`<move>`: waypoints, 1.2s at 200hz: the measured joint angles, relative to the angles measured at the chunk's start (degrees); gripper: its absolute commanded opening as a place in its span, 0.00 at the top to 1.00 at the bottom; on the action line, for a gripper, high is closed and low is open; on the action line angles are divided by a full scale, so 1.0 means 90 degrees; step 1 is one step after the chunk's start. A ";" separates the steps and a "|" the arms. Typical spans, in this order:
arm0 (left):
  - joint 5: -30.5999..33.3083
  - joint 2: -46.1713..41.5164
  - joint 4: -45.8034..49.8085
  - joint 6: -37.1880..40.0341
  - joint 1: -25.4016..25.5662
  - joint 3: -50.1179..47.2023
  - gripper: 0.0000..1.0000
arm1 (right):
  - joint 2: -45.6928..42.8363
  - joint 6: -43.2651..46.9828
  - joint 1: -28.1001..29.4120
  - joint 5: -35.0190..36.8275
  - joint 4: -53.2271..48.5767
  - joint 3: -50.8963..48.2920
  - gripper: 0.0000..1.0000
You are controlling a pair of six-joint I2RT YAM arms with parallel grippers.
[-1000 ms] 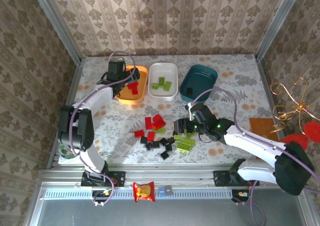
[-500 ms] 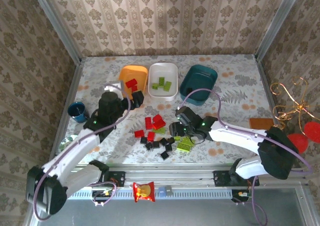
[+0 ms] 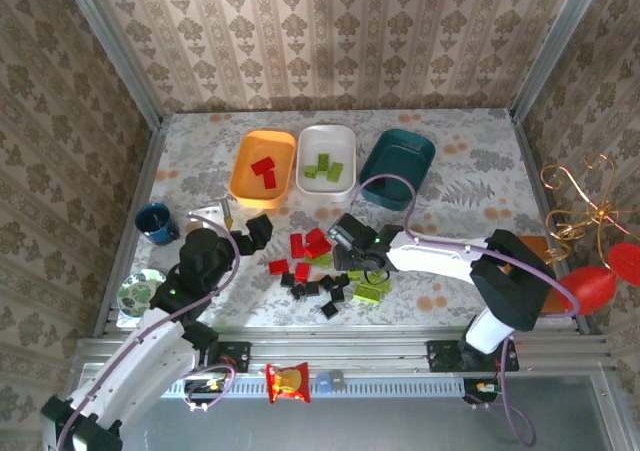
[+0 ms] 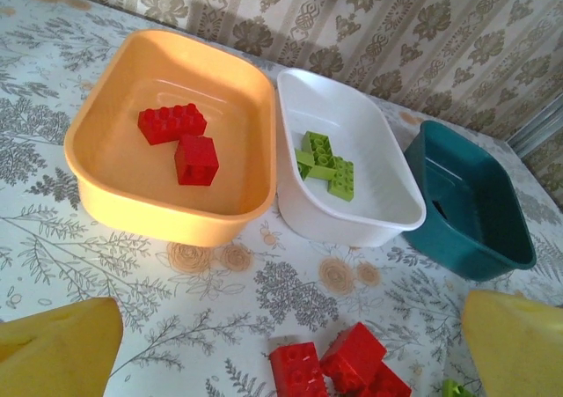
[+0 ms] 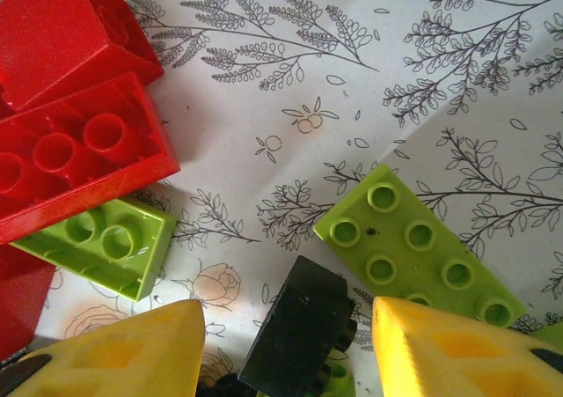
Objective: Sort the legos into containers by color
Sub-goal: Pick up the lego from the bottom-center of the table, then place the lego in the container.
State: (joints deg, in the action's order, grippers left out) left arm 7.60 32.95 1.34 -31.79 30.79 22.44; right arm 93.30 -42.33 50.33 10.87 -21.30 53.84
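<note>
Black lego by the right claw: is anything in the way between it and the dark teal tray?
Nothing visible blocks it. The black lego sits between the right claw's fingers, and the table from there to the dark teal tray looks bare. The arm's own purple cable arches above that stretch.

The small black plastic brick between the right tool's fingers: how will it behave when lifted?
The small black plastic brick looks hard and blocky, so it probably stays stiff and will not roll. Being small, it is likely light. Its faces look glossy and it sits askew between the fingers of the right tool, so it might twist or slip.
</note>
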 measured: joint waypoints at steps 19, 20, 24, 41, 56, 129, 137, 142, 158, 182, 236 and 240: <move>0.0000 -0.0015 0.0041 -0.0007 0.0000 -0.0010 0.00 | 0.0197 -0.0012 0.0061 0.0070 -0.0036 0.0114 0.53; 0.0000 -0.0015 0.0046 -0.0010 0.0000 -0.0010 0.00 | 0.0202 -0.0015 0.0063 0.0070 -0.0036 0.0117 0.53; -0.0002 -0.0015 0.0061 -0.0012 0.0000 -0.0010 0.00 | 0.0228 -0.0017 0.0075 0.0092 -0.0063 0.0129 0.54; -0.0002 -0.0015 0.0100 -0.0015 0.0000 -0.0024 0.00 | 0.0289 -0.0027 0.0112 0.0148 -0.0143 0.0148 0.56; -0.0002 -0.0007 0.0131 -0.0017 0.0000 -0.0034 0.00 | 0.0325 -0.0039 0.0121 0.0192 -0.0187 0.0148 0.57; -0.0015 0.0046 0.0163 -0.0017 0.0000 -0.0034 0.00 | 0.0449 0.0080 0.0124 0.0325 -0.0112 0.0175 0.74; -0.0029 0.0049 0.0170 -0.0017 0.0000 -0.0034 0.00 | 0.0384 0.0136 0.0121 0.0347 -0.0083 0.0172 0.75; -0.0032 0.0046 0.0172 -0.0017 0.0000 -0.0034 0.00 | 0.0321 0.0187 0.0124 0.0374 -0.0063 0.0172 0.75; -0.0070 0.0049 0.0189 -0.0015 0.0000 -0.0034 0.00 | 0.0005 0.0345 0.0121 0.0454 0.0022 0.0172 0.75; -0.0153 0.0102 0.0260 -0.0007 0.0000 -0.0019 0.00 | -0.0695 0.0680 0.0000 0.0590 0.0083 0.0172 0.76; -0.0372 0.0204 0.0330 0.0010 0.0000 0.0029 0.00 | -0.1132 0.1234 -0.2232 0.0576 0.0138 0.0738 0.77; -0.0379 0.0204 0.0330 0.0010 0.0000 0.0029 0.00 | -0.1054 0.1258 -0.2387 0.0578 0.0146 0.0826 0.77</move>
State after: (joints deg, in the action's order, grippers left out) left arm 4.19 34.79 4.32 -31.70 30.79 22.70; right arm 83.81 -31.00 28.84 16.08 -19.99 61.28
